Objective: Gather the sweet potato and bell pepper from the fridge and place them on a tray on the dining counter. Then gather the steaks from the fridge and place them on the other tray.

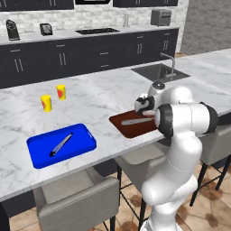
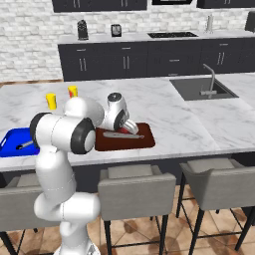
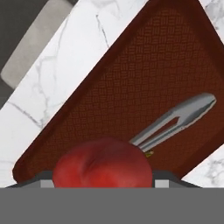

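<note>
I have the bell pepper [image 3: 103, 162] clamped between the fingers [image 3: 103, 181], hanging just over the brown tray [image 3: 144, 87] at the near edge of the dining counter worktop [image 1: 113, 90]. Silver tongs [image 3: 177, 119] lie on that tray beside the pepper. Further along the same near edge sits a blue tray [image 1: 61, 145] carrying a mostly silver utensil [image 1: 61, 144]. Beyond it, toward the middle of the worktop, stand two yellow cans [image 1: 46, 103]; the sink [image 1: 155, 72] is set toward the far corner.

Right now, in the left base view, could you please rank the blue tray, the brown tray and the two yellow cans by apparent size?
1. blue tray, nearer the camera
2. brown tray, partly hidden by the arm, so its rank is unsure
3. yellow cans and: look alike
</note>
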